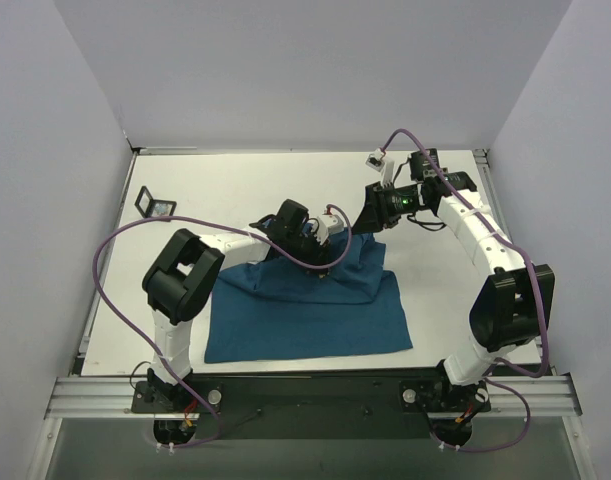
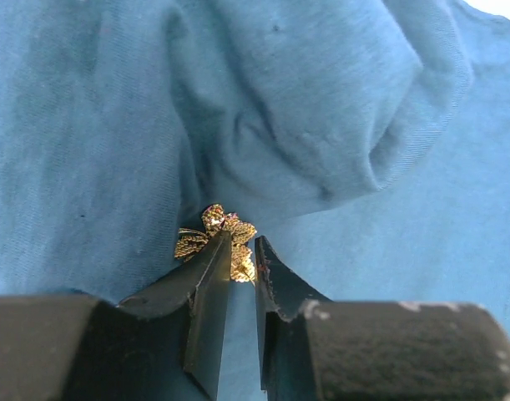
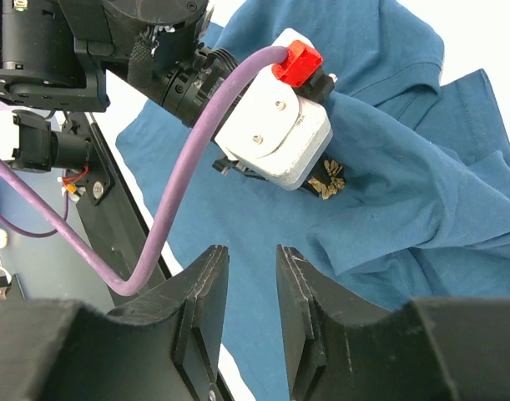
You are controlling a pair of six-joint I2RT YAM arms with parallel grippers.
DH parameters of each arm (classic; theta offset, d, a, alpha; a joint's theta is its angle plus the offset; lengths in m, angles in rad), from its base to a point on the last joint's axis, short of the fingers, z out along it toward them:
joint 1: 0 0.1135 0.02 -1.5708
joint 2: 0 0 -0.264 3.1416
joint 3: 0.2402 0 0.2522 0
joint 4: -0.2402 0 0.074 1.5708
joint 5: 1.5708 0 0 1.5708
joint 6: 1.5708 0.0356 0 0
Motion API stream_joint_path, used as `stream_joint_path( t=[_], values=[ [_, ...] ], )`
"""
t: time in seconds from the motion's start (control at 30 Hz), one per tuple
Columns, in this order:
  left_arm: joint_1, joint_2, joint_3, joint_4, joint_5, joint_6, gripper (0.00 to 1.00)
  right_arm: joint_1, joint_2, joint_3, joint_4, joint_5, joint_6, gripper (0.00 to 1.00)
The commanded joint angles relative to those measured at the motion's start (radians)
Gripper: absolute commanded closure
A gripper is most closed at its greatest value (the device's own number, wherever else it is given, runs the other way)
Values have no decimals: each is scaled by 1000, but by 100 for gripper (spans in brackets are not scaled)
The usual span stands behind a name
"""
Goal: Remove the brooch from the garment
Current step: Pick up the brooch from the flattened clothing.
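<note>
The garment (image 1: pixel 305 315) is a dark teal T-shirt, rumpled along its far edge, lying mid-table. The brooch (image 2: pixel 211 236), a small gold flower-like ornament, sits on the cloth (image 2: pixel 338 109) below a raised fold. My left gripper (image 2: pixel 243 244) is down on the shirt's far part (image 1: pixel 323 268) with its jaws a narrow gap apart. One petal lies between the tips, and the left finger covers part of the ornament. My right gripper (image 3: pixel 252 255) hovers open over the cloth (image 3: pixel 421 200) with nothing in it. It looks down on the brooch (image 3: pixel 328 180) and stands high over the shirt's far edge.
A small black square frame (image 1: pixel 155 205) stands at the far left of the white table. The left arm's purple cable (image 3: pixel 196 142) and white camera housing (image 3: pixel 275 138) hang close before the right gripper. Grey walls enclose three sides. A metal rail (image 1: pixel 315 395) runs along the near edge.
</note>
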Motion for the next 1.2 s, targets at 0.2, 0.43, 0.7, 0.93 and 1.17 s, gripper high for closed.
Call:
stream_joint_path(
  t=[0.2, 0.43, 0.7, 0.93, 1.17],
  values=[
    [-14, 10, 32, -7, -52, 18, 80, 4, -43, -12, 5, -30, -6, 70],
    [-22, 29, 38, 0, -106, 15, 91, 8, -46, -15, 8, -30, -6, 74],
    [-26, -2, 38, 2, -117, 9, 100, 11, -48, -15, 7, -28, -8, 75],
    [-19, -93, 33, -24, -143, 15, 100, 11, -51, -12, 7, -34, -8, 75],
    [-29, -44, 55, -56, -164, -1, 77, 11, -49, -14, 8, -36, -9, 74]
  ],
)
